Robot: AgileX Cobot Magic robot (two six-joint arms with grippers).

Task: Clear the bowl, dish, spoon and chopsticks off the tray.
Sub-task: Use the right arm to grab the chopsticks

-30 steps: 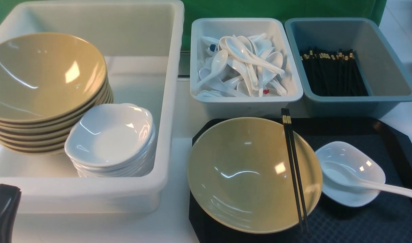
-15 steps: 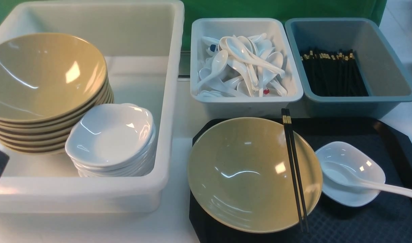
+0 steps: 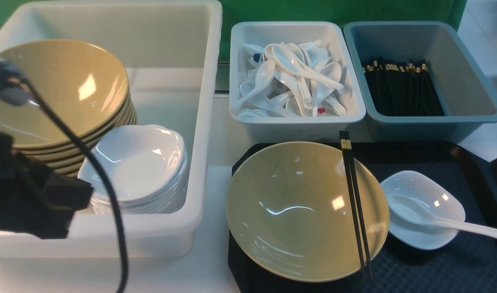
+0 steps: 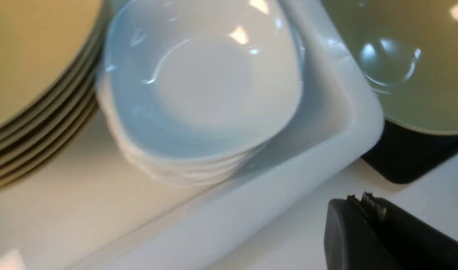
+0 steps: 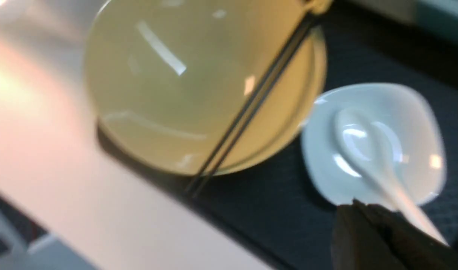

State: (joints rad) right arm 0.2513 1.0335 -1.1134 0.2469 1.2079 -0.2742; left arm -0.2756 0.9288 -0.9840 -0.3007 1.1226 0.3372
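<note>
Closest to me on the left, the black left arm [image 3: 28,203] and its looping black cable [image 3: 106,191] cover the near corner of the large white plastic tub [image 3: 207,122], and the fingertips show in the front view by the tub's near wall. The wrist view shows the left gripper [image 4: 364,200] above the white table top [image 3: 215,260], pressed fully together with nothing in it. To the right lies the black rectangular plastic tray [image 3: 435,268] with its diamond-textured floor, its near edge cut off by the frame. On its left half sits the wide, glossy olive-yellow bowl [image 3: 293,211], and the pair of thin black chopsticks [image 3: 354,203] with gold bands lies across the bowl's right side, resting on the rim near and far. Just right of the bowl, the small glossy white rounded-square dish [image 3: 435,185] holds the white ceramic soup spoon [image 3: 411,211], scoop inside, handle reaching over the rim to the right. The right gripper [image 5: 358,208] is only a dark sliver at the front view's right edge; its blurred wrist view shows the tips closed together by the spoon handle, and I cannot tell whether they touch it. Further back in the white tub, a stack of olive bowls [image 3: 57,89] leans beside a stack of white dishes [image 3: 138,162], both partly hidden by the arm. Farthest off, a pale tub [image 3: 297,126] holds heaped white spoons [image 3: 293,77], and a grey-blue tub [image 3: 468,81] holds black chopstick pairs [image 3: 403,89], too tightly packed to count.
</note>
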